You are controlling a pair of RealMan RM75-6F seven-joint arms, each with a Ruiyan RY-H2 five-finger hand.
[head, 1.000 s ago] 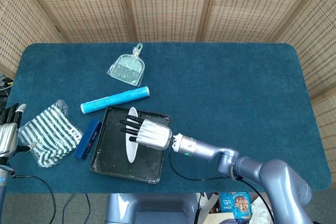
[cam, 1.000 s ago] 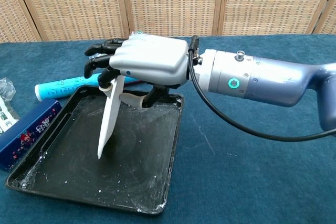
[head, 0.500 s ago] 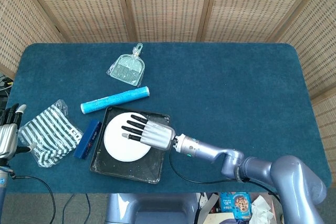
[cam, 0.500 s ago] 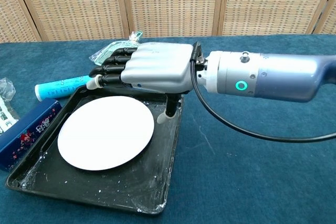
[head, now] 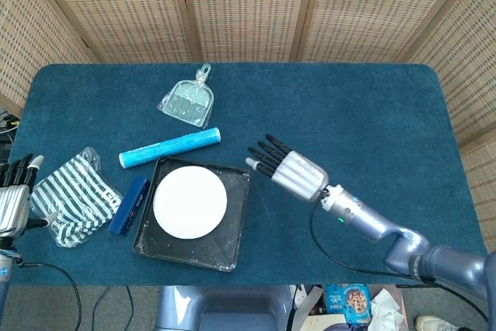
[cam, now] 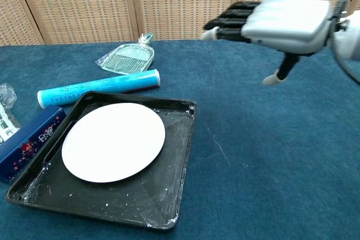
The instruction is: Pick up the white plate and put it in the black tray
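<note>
The white plate (head: 190,201) (cam: 113,141) lies flat inside the black tray (head: 234,226) (cam: 174,168) near the table's front edge. My right hand (head: 287,168) (cam: 275,19) hovers above the blue cloth to the right of the tray, fingers stretched out and apart, holding nothing. At the far left edge my left hand (head: 13,199) sits by the striped bag, fingers pointing forward and empty; the chest view does not show it.
A dark blue box (head: 129,205) (cam: 28,141) lies against the tray's left side. Behind the tray lie a light blue tube (head: 170,147) (cam: 98,87) and a clear dustpan (head: 188,103) (cam: 126,58). A striped bag (head: 72,195) sits at the left.
The plate went from standing on edge in my right hand to lying flat in the tray. My right hand let go, rose and drew back to the right.
</note>
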